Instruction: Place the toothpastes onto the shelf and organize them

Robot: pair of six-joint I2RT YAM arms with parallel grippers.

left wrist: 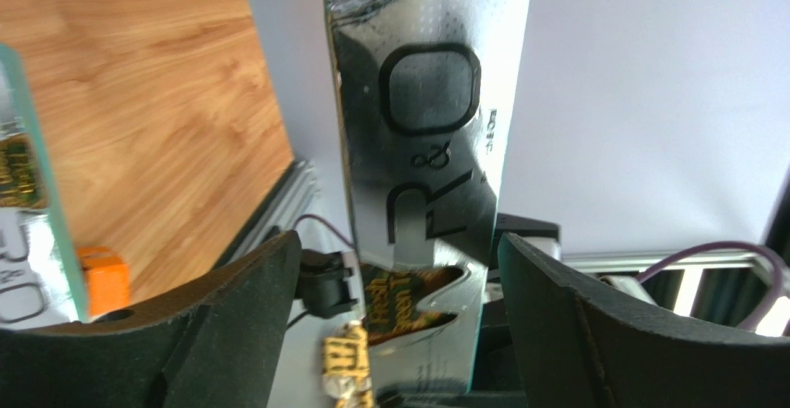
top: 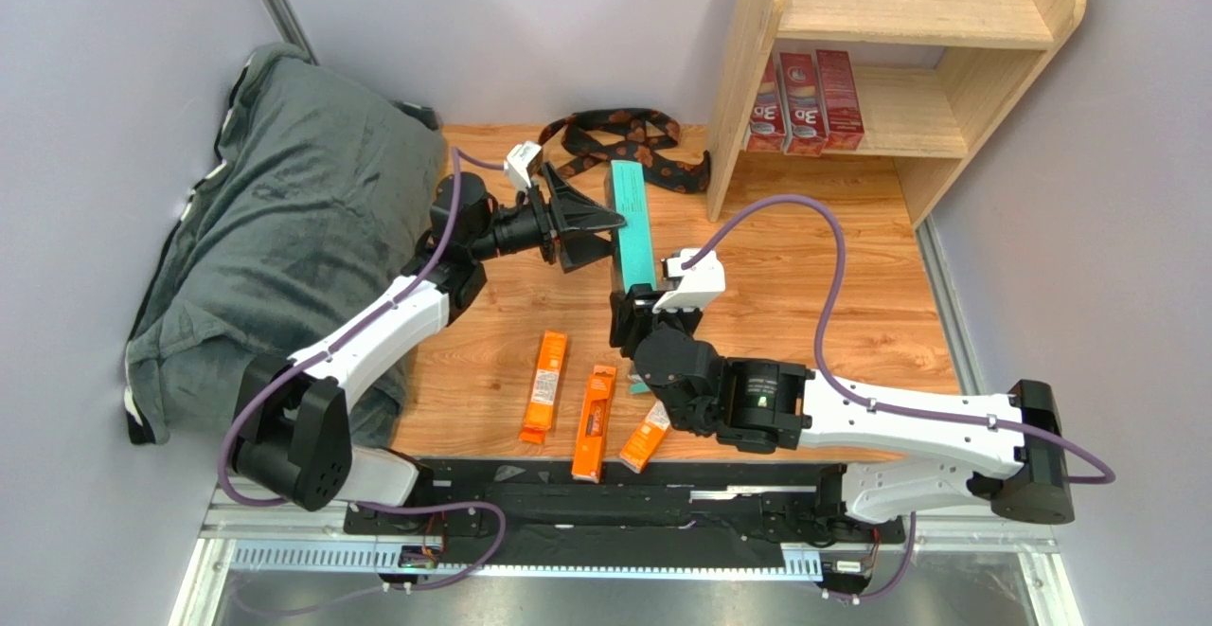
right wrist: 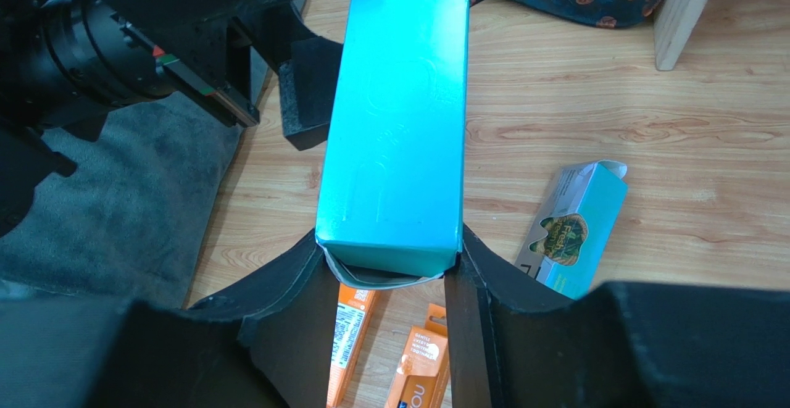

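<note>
Teal toothpaste box (right wrist: 394, 121), likely light and crushable, is pinched at its end by right gripper (right wrist: 389, 283). Left gripper (left wrist: 399, 269) gapes around it.

Three dark red cardboard boxes (top: 804, 103) are standing on one light wooden two-tier shelf (top: 911, 1), well beyond the right gripper (top: 636, 292). Three small bright orange cardboard boxes (top: 595, 423) are lying near that gripper, to its left. One long teal cardboard box (top: 630, 221) is sitting between its fingers, and one silver-white cardboard box (right wrist: 570, 232) is lying just to its right.
</note>
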